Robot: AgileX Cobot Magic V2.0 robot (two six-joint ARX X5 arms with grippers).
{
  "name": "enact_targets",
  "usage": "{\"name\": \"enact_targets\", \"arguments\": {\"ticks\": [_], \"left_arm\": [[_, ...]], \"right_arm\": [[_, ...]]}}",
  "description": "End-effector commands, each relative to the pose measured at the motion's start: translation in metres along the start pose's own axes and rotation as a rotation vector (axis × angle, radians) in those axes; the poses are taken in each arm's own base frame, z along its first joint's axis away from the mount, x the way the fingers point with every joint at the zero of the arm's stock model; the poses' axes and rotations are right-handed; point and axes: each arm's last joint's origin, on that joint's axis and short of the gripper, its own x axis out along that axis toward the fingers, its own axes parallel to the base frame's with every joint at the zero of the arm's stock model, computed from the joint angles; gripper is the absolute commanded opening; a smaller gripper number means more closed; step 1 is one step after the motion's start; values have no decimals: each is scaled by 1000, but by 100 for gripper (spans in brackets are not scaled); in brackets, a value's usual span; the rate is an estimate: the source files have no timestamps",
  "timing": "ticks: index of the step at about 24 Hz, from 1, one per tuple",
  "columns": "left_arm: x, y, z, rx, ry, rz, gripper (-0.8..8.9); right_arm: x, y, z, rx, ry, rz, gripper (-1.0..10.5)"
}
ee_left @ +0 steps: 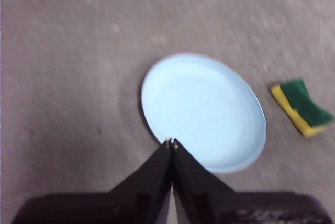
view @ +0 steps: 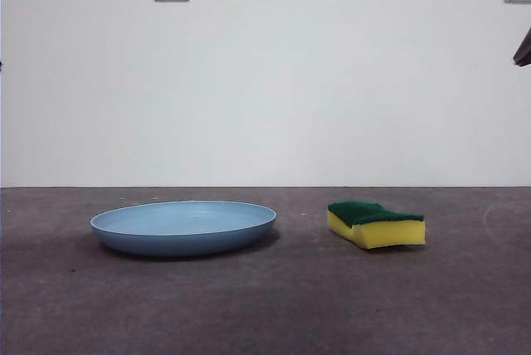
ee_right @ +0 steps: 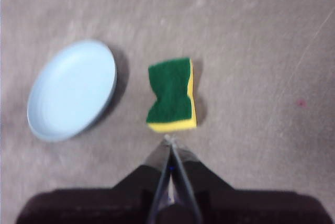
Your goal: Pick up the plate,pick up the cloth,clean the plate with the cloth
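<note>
Front view: the plate [view: 183, 226] sits flat on the dark grey table [view: 265, 305], with the cloth [view: 377, 224] apart from it to the side, green layer up. A dark arm tip [view: 523, 48] shows at the right edge.

Left wrist view: the left gripper [ee_left: 171, 143] hangs above the plate's rim, jaws pressed together, holding nothing.

Right wrist view: the right gripper [ee_right: 169, 140] hovers just beside the cloth, jaws closed and empty.

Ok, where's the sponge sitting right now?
In the front view the sponge lies flat on the table, right of the plate and apart from it, green side up.
</note>
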Motion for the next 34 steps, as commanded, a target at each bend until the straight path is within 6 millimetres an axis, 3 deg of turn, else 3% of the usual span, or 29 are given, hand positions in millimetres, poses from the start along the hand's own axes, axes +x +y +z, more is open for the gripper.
{"name": "enact_targets", "arguments": {"ticks": [1,3,7,10,13,23,30,34], "left_arm": [[5,-1,9,15,55,-58,-4],[9,-2,13,5,77,-100,-3],[13,-1,15,-5,85,-138,17],[14,-1,15,-16,84,-124,242],[20,2,16,-40,94,-116,256],[108,31,13,-107,282,-32,315],[164,30,37,-76,366,31,315],[190,31,30,-71,419,29,315]], "right_arm": [[3,0,10,-85,56,1,3],[4,0,14,-81,70,1,41],[6,-1,17,-80,71,-2,268],[6,-1,17,-80,72,-2,329],[6,-1,17,-80,69,-1,329],[6,0,17,-70,70,2,329],[6,0,17,-61,74,2,328],[6,0,17,-61,74,2,320]]}}
